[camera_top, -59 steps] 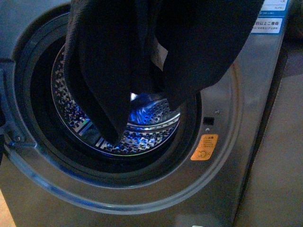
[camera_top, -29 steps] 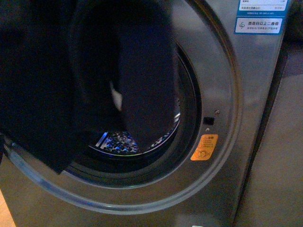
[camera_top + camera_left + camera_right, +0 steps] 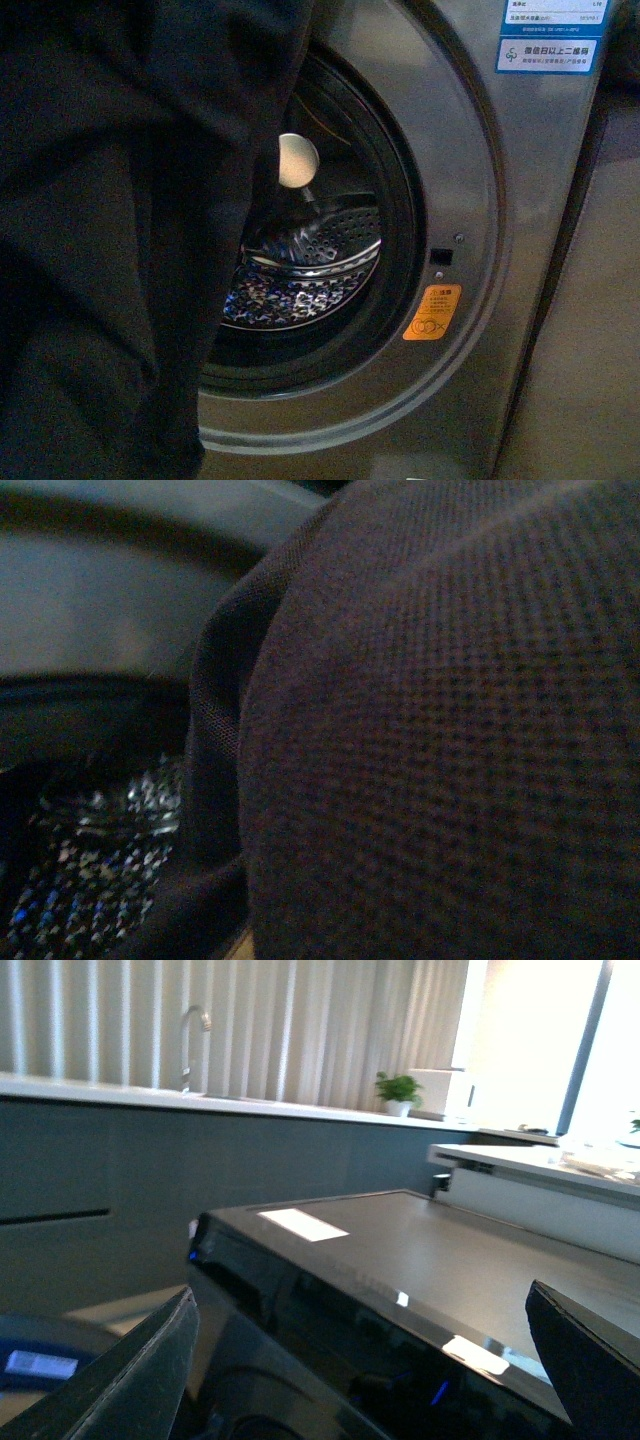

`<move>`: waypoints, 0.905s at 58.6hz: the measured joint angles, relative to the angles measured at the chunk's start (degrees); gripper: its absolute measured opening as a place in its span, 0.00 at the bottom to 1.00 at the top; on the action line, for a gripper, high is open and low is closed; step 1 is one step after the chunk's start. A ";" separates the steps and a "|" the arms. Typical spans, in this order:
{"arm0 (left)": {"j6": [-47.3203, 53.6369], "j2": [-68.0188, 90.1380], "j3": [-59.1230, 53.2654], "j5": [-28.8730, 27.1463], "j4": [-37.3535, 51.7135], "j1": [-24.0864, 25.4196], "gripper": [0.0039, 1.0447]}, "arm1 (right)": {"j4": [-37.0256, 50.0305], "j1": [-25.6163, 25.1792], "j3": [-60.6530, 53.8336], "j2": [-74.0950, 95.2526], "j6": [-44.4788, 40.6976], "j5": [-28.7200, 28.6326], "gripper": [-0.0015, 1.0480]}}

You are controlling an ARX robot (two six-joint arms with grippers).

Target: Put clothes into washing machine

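Note:
The dark navy-black clothes (image 3: pixel 120 230) hang close to the front camera and cover the left half of the view and the left of the porthole. The dark grey washing machine (image 3: pixel 480 200) stands open; its perforated steel drum (image 3: pixel 310 270) shows to the right of the fabric. In the left wrist view the clothes (image 3: pixel 440 740) fill most of the picture, hiding the left gripper, which is shut on them; the drum (image 3: pixel 90 860) shows beside them. My right gripper (image 3: pixel 365 1360) is open and empty, held above the washing machine's dark top (image 3: pixel 400 1250).
An orange warning sticker (image 3: pixel 432 311) and blue-white labels (image 3: pixel 548 38) are on the machine's front. A grey panel (image 3: pixel 590 330) stands right of the machine. The right wrist view shows a counter with a tap (image 3: pixel 190 1030) and a small plant (image 3: pixel 398 1090).
The clothes have swung left and nearer the camera, now covering the left half of the view. More of the drum's right side and a pale round spot inside have come into view.

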 joint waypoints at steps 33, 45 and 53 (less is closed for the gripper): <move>-1.90 16.00 -5.14 4.24 13.03 9.60 0.10 | 15.23 -16.52 -54.53 -31.78 8.28 24.76 0.93; -1.36 22.18 -2.27 1.97 13.97 8.00 0.10 | 19.39 -20.20 -72.30 -33.86 10.47 26.03 0.93; -0.66 26.97 1.14 0.42 13.99 7.15 0.10 | 20.35 -19.61 -77.35 -37.75 8.15 19.21 0.77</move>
